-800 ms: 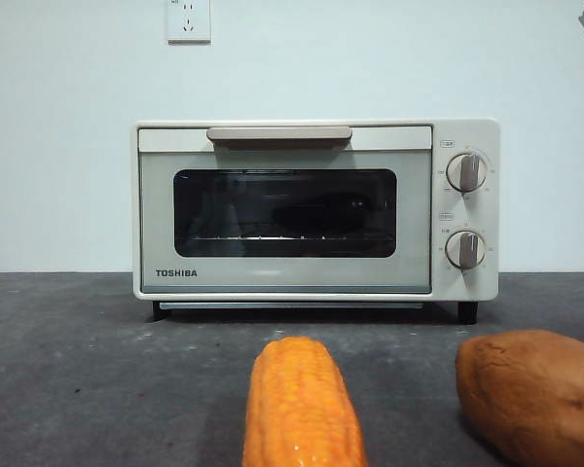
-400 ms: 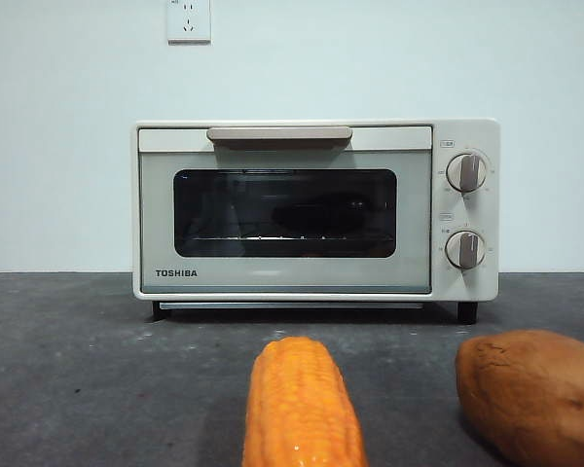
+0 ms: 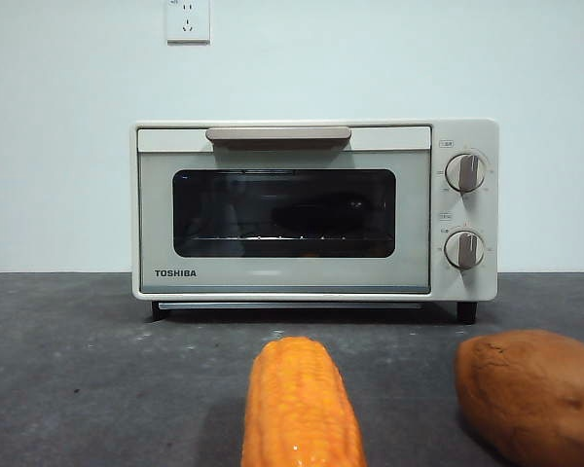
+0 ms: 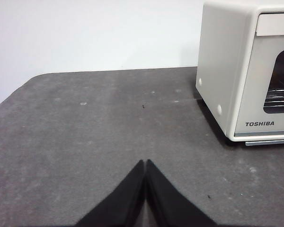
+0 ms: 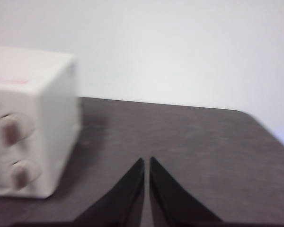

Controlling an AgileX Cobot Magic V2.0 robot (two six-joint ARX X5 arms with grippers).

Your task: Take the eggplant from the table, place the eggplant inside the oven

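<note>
I had the Toshiba toaster oven standing at the far side of the table with its door shut, the beige bar handle up along the top edge. Through the dark glass I could make out a long dark shape lying on the wire rack, right of centre, which I took for the eggplant; the glass was too dim to be sure of colour or stem. A corn cob and a sweet potato lay on the near side, the potato to the right.

My left gripper hung over bare table to the left of the oven, jaws pressed together on nothing. My right gripper hung to the right of the oven near the two knobs, jaws nearly meeting, also empty; that view was blurred.

I judged the placing done and only the retreat left. To do that well, I would have kept both arms high and clear of the oven's sides, away from the knobs, and well apart from the corn and potato.
</note>
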